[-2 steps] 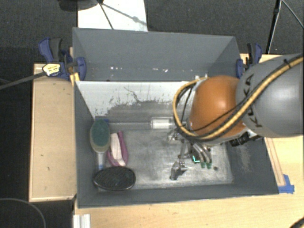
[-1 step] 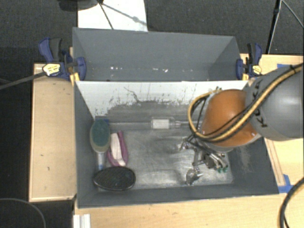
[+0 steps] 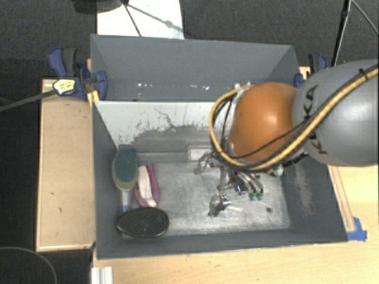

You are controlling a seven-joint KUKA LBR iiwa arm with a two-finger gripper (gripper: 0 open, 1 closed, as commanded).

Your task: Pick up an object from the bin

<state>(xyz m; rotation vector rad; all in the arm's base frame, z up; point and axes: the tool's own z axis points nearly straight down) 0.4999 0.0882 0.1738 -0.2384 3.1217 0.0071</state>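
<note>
Room: dark floor (image 3: 35,34) all round, white sheet (image 3: 142,10) lying behind the bin
Bin (image 3: 195,70): grey metal, sloped walls, back wall streaked w/ whitish scuffs
Bin floor (image 3: 183,200): grey, scratched, speckled, mostly bare
Far left of floor: teal-headed brush (image 3: 125,167), head toward back wall, pale handle pointing to front
Just right of it: pink-purple item (image 3: 147,185), lying alongside the brush, looks to be touching it
Front-left corner: black oval disc (image 3: 142,222), flat, near the ends of both
Pickable things: all 3 at left side, well apart from the gripper
Centre-right: gripper (image 3: 220,205) low over bare floor, nothing seen in its grasp
Jaw state: can't tell, too cluttered
Above it: orange cover (image 3: 263,120) on wrist, yellow & black cables (image 3: 222,141) looped round
Right: grey arm (image 3: 343,117) reaching in over the bin's right wall
</note>
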